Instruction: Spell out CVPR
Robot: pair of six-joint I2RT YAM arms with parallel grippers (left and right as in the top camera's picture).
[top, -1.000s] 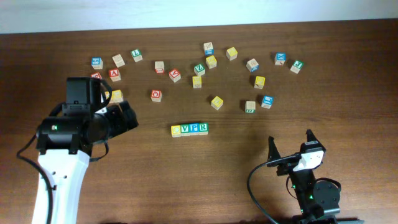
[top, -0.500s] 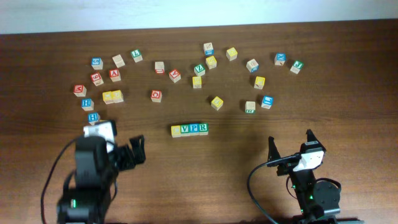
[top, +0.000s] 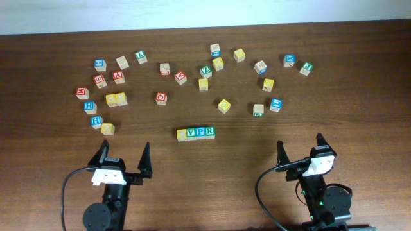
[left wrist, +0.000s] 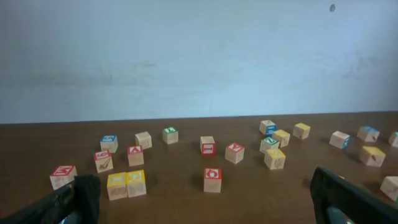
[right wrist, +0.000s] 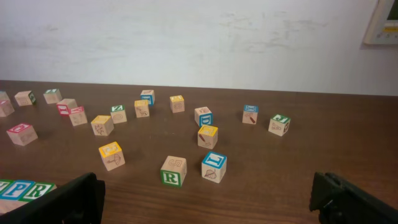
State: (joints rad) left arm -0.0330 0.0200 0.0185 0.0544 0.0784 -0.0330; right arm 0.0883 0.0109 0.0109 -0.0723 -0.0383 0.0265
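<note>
Overhead, a row of four pale wooden letter cubes [top: 196,133] sits just 6 o'clock of centre on the dark brown wood-grain surface [top: 359,128], the cubes touching side by side. V, P and R read clearly, but the yellow-faced first cube is too small to read. If it is C, the word looks finished. The left arm [top: 106,208] and right arm [top: 324,200] rest toward 6 o'clock, jaws spread wide and empty. Loose square-edged painted cubes [top: 218,63] scatter toward 12 o'clock.

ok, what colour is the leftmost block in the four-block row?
Yellow; the leftmost block shows best in the overhead view.
</note>
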